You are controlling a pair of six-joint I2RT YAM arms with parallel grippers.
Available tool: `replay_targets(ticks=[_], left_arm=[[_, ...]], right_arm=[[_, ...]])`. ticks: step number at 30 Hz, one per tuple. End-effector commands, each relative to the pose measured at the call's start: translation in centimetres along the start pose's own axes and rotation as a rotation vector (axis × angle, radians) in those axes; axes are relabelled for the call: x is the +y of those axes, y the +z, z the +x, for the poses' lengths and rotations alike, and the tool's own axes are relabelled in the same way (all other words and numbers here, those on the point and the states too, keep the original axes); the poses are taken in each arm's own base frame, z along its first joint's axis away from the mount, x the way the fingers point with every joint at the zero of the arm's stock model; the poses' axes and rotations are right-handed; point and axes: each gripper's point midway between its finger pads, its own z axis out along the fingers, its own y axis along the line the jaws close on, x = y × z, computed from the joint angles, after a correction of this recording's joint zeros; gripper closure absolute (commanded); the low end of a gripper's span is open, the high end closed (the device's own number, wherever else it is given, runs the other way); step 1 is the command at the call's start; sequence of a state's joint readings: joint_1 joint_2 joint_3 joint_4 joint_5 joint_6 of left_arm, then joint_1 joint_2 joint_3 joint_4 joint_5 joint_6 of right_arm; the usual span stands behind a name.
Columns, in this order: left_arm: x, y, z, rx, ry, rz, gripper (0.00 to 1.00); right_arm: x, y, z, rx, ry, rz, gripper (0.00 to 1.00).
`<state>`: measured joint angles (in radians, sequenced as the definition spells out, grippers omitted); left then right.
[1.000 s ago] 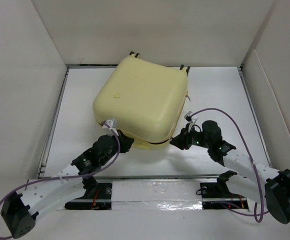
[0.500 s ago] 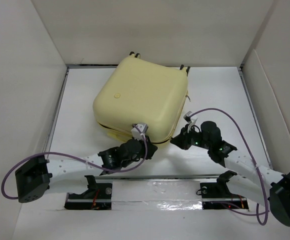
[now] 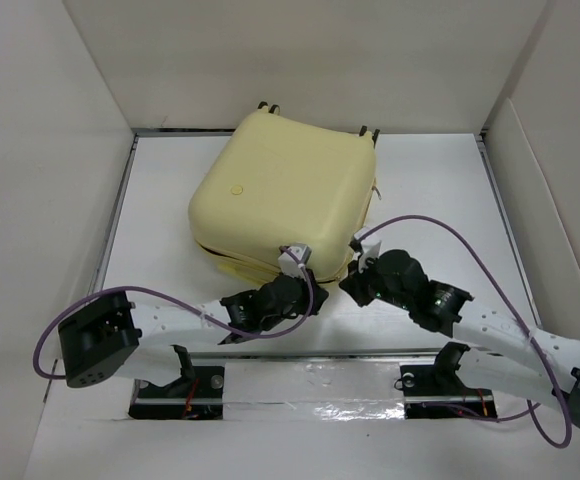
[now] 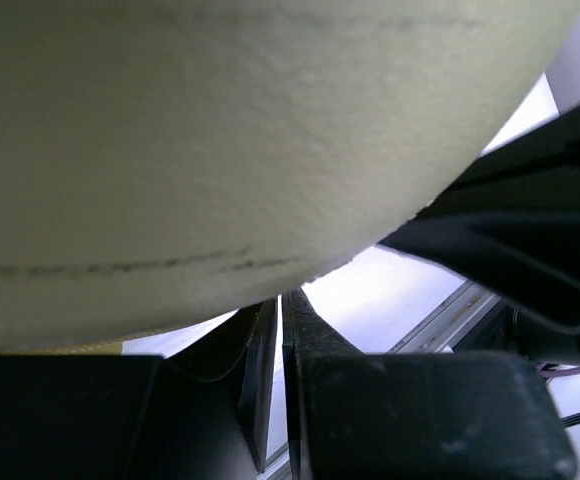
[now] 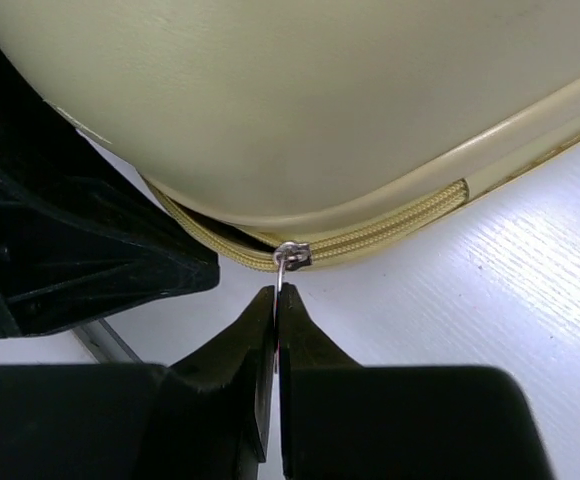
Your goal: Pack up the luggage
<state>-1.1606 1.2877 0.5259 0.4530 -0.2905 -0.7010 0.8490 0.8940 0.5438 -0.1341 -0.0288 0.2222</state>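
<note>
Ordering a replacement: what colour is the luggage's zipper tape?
Pale yellow zipper tape, like the luggage shell; right wrist view shows best.

Left arm, right arm: white shell links, black joint housings. Purple cable loops off each, at 8 and 3 o'clock. White tag at each wrist. Fingers: matte black wedges. Green light on right forearm.

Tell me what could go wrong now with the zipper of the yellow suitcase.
The right gripper pinches only the tip of the thin zipper pull, so it may slip out. The suitcase lies loose; the left gripper, shut beside it, grips nothing, so a tug could drag it. Both grippers sit close together and might collide.
</note>
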Motion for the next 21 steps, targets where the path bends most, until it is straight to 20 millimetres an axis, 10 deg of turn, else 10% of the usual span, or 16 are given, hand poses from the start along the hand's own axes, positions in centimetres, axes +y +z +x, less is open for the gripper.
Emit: replay_targets(ticks=[1, 12, 15, 21], left_arm=[[0.9, 1.4, -5.6, -0.216, -0.075, -0.091, 0.95], [-0.4, 3.0, -5.1, -0.183, -0.121, -0.020, 0.95], [-0.1, 2.4, -5.1, -0.175, -0.119, -0.010, 0.91], [3.1, -2.1, -3.9, -0.157, -0.130, -0.060, 0.49]], right_arm=[[5.0, -0.6, 0.1, 0.065, -0.048, -0.154, 1.00], [12.0, 1.1, -7.1, -0.261, 0.130, -0.349, 1.00], [11.2, 2.6, -6.5, -0.252, 0.138, -0.283, 1.00], [7.2, 2.7, -4.6, -0.256, 0.166, -0.100, 1.00]])
